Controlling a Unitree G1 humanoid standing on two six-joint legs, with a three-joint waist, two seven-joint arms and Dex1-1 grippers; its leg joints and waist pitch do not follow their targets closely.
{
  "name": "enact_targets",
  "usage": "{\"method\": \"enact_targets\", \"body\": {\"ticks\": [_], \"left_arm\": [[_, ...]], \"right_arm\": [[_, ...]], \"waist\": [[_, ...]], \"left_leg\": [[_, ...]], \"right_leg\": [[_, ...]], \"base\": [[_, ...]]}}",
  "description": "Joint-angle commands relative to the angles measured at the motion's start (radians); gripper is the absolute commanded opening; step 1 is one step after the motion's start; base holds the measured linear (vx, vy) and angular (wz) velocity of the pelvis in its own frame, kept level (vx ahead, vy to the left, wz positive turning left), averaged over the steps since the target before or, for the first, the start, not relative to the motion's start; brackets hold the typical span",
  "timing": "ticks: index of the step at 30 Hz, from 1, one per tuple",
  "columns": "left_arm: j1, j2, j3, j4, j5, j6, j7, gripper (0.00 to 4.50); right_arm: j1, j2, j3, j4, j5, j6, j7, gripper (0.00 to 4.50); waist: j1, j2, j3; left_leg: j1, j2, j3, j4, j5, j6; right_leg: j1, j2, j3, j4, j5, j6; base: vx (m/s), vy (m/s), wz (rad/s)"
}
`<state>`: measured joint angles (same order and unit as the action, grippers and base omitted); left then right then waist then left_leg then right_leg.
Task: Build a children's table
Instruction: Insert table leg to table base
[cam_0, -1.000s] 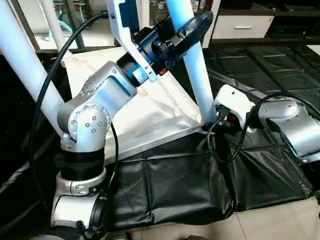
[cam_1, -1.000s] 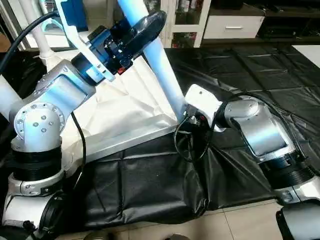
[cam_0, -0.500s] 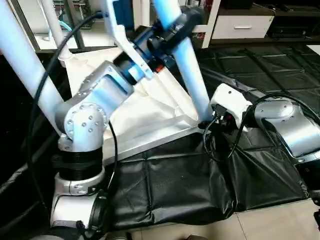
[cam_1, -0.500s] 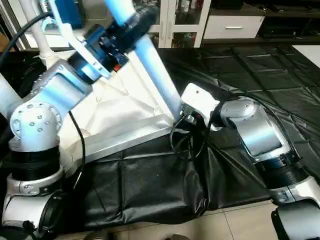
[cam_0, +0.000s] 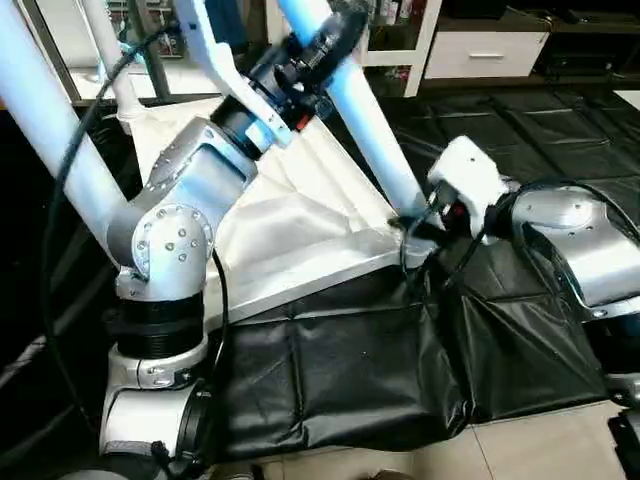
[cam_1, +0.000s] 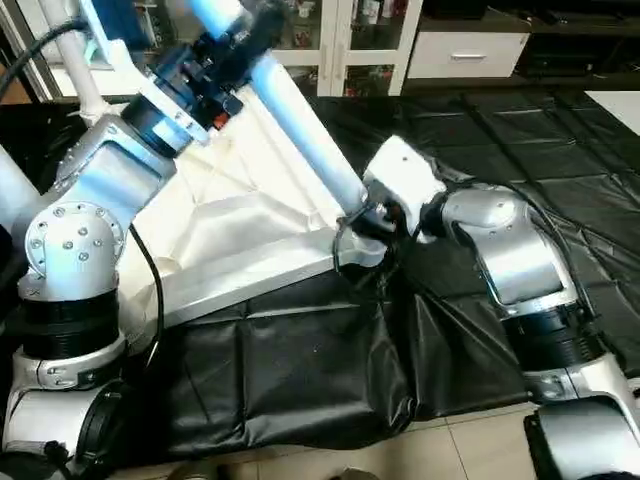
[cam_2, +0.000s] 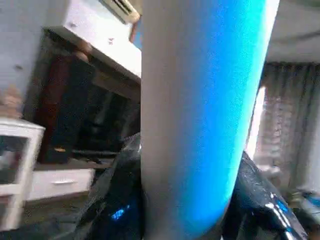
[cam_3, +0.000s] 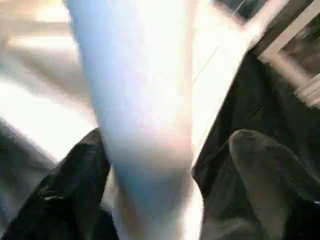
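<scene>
Top: one white square top (cam_0: 300, 215), lying underside up on the black sheet (cam_0: 350, 370), its near corner pointing at my right wrist.
Legs: three I can count. One leg (cam_0: 375, 140) leans up from that near corner socket, a second leg (cam_0: 50, 120) rises at the top's left corner, a third leg (cam_0: 105, 50) stands at the far corner.
Left gripper: my left gripper (cam_0: 325, 45) is high on the leaning leg, black fingers (cam_2: 112, 200) clamped either side of the tube, grasping it.
Right gripper: my right gripper (cam_1: 365, 222) is low at the foot of the same leg, right where it meets the corner socket. In my right wrist view one finger (cam_3: 75, 185) lies against the tube and the other finger (cam_3: 265, 170) stands off it with a gap, so this one is released, jaws spread round the leg, not gripping.
Surface: one black sheet, wrinkled and creased, spread over the pale tiled floor (cam_0: 540, 445); the top sits at its far left part.
Room: a white cabinet (cam_1: 340, 40) with glass doors behind, a white drawer unit (cam_0: 485, 50) to the right of it.
</scene>
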<state>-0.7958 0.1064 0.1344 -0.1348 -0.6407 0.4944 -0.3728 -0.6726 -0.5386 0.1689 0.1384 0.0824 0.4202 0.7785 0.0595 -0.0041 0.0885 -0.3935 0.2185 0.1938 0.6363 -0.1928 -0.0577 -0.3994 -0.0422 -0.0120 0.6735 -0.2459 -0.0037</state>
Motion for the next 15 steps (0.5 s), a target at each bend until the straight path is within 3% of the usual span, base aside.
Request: {"method": "enact_targets", "body": {"ticks": [1, 5, 6, 7, 11, 13, 15], "left_arm": [[-0.007, 0.014, -0.025, -0.011, 0.071, -0.063, 0.005, 1.56], [-0.001, 0.013, -0.03, -0.016, 0.111, -0.104, 0.018, 1.56], [0.0, 0.011, -0.024, -0.018, 0.117, -0.116, 0.024, 1.56], [0.002, 0.012, -0.02, -0.019, 0.125, -0.133, 0.026, 1.56], [0.003, 0.015, -0.009, -0.017, 0.118, -0.143, 0.025, 1.56], [0.007, 0.011, -0.007, -0.027, 0.104, -0.153, 0.013, 1.56], [0.008, 0.009, -0.007, -0.028, 0.102, -0.155, 0.011, 1.56]], "right_arm": [[0.004, 0.027, -0.045, 0.012, 0.004, -0.08, -0.056, 4.36], [0.035, 0.082, -0.058, -0.017, 0.014, -0.133, -0.099, 4.49], [0.045, 0.086, -0.037, -0.041, -0.054, -0.136, -0.188, 4.5], [0.053, 0.102, -0.035, -0.054, -0.045, -0.172, -0.183, 4.5], [0.063, 0.137, -0.036, -0.068, -0.014, -0.225, -0.167, 4.5], [0.063, 0.119, 0.022, -0.047, -0.102, -0.282, -0.203, 4.5], [0.063, 0.117, 0.033, -0.039, -0.122, -0.299, -0.209, 4.5]], "waist": [[-0.001, -0.017, -0.113], [0.0, -0.012, -0.114], [0.001, -0.01, -0.114], [0.002, -0.011, -0.113], [-0.001, -0.009, -0.113], [-0.002, -0.01, -0.112], [-0.003, -0.009, -0.11]], "left_leg": [[0.017, 0.003, -0.004, -0.038, 0.091, 0.078], [0.019, 0.004, -0.004, -0.038, 0.101, 0.073], [0.019, 0.004, -0.005, -0.038, 0.102, 0.071], [0.019, 0.002, -0.005, -0.038, 0.126, 0.063], [0.016, 0.001, -0.005, -0.039, 0.077, 0.057], [0.017, 0.001, -0.005, -0.039, 0.083, 0.053], [0.017, -0.001, -0.004, -0.039, 0.071, 0.048]], "right_leg": [[0.077, -0.053, 0.036, -0.047, 0.376, -0.275], [0.075, -0.052, 0.035, -0.045, 0.381, -0.27], [0.075, -0.053, 0.035, -0.044, 0.386, -0.271], [0.074, -0.05, 0.035, -0.044, 0.403, -0.265], [0.076, -0.052, 0.036, -0.045, 0.379, -0.26], [0.074, -0.051, 0.035, -0.046, 0.378, -0.256], [0.074, -0.05, 0.037, -0.048, 0.364, -0.254]], "base": [[0.0, 0.0, 0.0], [0.0, 0.0, 0.0], [0.0, 0.0, 0.0], [0.0, 0.0, 0.0], [0.0, 0.0, 0.0], [0.0, 0.0, 0.0], [0.0, 0.0, 0.0]]}}
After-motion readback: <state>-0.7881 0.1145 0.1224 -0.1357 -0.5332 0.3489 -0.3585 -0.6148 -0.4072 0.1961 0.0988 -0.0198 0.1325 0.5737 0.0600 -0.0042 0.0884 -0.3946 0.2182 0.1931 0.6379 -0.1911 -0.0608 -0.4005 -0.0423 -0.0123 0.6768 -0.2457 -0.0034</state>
